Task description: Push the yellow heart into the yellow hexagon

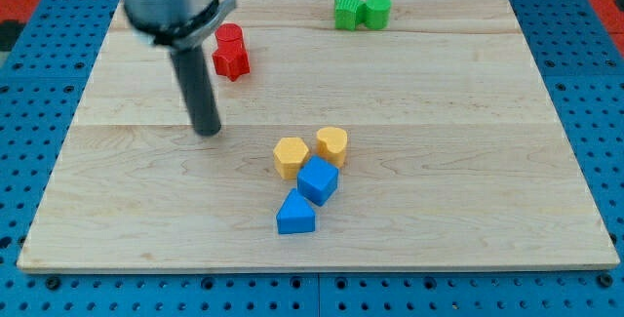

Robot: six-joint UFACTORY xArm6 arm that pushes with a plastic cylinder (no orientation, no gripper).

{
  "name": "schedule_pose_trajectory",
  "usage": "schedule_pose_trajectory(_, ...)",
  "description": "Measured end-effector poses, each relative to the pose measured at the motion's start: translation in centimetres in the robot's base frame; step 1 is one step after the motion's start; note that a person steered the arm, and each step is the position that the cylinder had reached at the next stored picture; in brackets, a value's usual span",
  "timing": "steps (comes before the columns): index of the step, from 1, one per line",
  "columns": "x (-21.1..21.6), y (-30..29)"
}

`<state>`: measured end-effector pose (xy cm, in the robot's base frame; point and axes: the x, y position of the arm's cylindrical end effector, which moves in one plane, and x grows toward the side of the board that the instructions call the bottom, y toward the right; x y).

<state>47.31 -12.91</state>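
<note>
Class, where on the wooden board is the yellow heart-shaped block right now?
The yellow heart-shaped block sits just below the board's centre, immediately right of the yellow hexagon block, above the blue cube.

Counter [468, 161] — pale wood planks, seated on a blue pegboard [39, 83]. Blocks resting directly on it, in three groups:

Near the view's top, right of centre: green star [347, 12] touching green cylinder [376, 11].

Upper left: red cylinder [229, 36] just above red star [231, 59], touching.

Centre, lower half: yellow hexagon [291, 156] just beside yellow heart [331, 145]; blue cube [317, 180] under them, touching both; blue triangular block [295, 213] below the cube — touching it

My tip [207, 132] meets the counter left of the yellow pair, apart from all blocks
</note>
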Motion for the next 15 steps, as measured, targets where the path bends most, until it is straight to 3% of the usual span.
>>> schedule_pose_trajectory(1, 2.3, 3.2)
schedule_pose_trajectory(5, 2.3, 18.8)
schedule_pose_trajectory(8, 5.9, 21.8)
schedule_pose_trajectory(10, 5.9, 26.9)
schedule_pose_trajectory(14, 4.4, 27.3)
schedule_pose_trajectory(15, 6.1, 25.6)
